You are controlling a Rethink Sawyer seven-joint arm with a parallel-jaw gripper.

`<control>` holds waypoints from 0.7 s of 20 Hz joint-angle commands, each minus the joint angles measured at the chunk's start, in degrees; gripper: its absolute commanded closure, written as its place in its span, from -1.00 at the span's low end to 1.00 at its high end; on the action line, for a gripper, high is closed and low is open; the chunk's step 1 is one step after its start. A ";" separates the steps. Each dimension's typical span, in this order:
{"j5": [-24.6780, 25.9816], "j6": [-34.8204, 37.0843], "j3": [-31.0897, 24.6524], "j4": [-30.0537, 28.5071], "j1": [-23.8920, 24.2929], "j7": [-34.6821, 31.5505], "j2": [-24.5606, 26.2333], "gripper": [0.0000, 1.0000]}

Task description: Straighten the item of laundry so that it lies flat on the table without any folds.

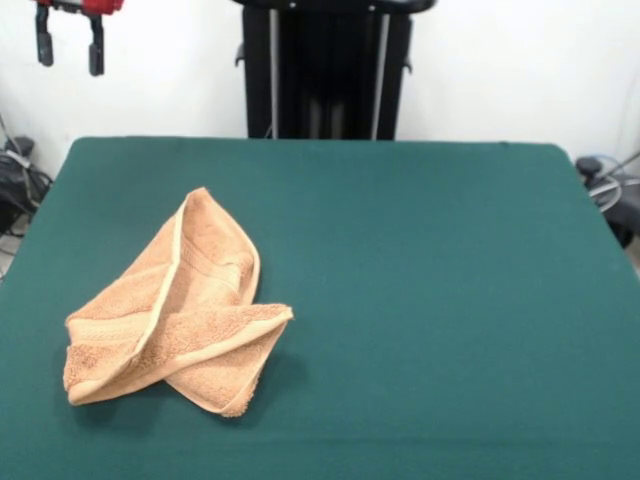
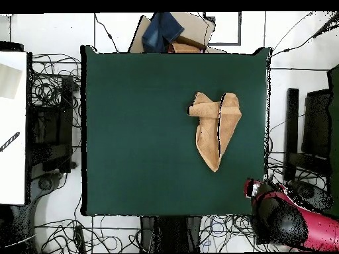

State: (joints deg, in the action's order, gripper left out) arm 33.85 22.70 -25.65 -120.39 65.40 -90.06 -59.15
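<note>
The peach-orange towel (image 1: 178, 305) lies crumpled and folded over itself on the dark green table (image 1: 420, 280), at the left of the front view, near the front edge. Its pale hem runs diagonally across the folds. In the overhead view the towel (image 2: 215, 129) sits in the table's (image 2: 145, 132) right half. My gripper (image 1: 70, 45) hangs at the top left of the front view, off the table's far corner and well clear of the towel, its two dark fingers apart and empty. In the overhead view the red and black arm (image 2: 285, 215) is past the table's bottom right corner.
The robot's black pedestal (image 1: 325, 70) stands behind the table's far edge. Cables and equipment (image 2: 53, 126) lie on the floor around the table. A box with blue cloth (image 2: 169, 33) sits beyond the table's top edge in the overhead view.
</note>
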 commanded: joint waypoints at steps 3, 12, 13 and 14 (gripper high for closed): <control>2.81 -3.30 5.84 0.91 -6.56 -9.18 5.34 -1.00; 0.76 -7.59 12.19 4.37 -14.60 -13.73 9.21 -1.00; 0.49 -9.24 13.30 4.46 -15.59 -14.69 9.68 -1.00; -0.15 -10.95 14.02 4.11 -15.95 -15.21 10.06 -1.00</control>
State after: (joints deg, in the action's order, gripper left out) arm 33.82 18.74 -16.89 -118.47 53.63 -90.12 -53.01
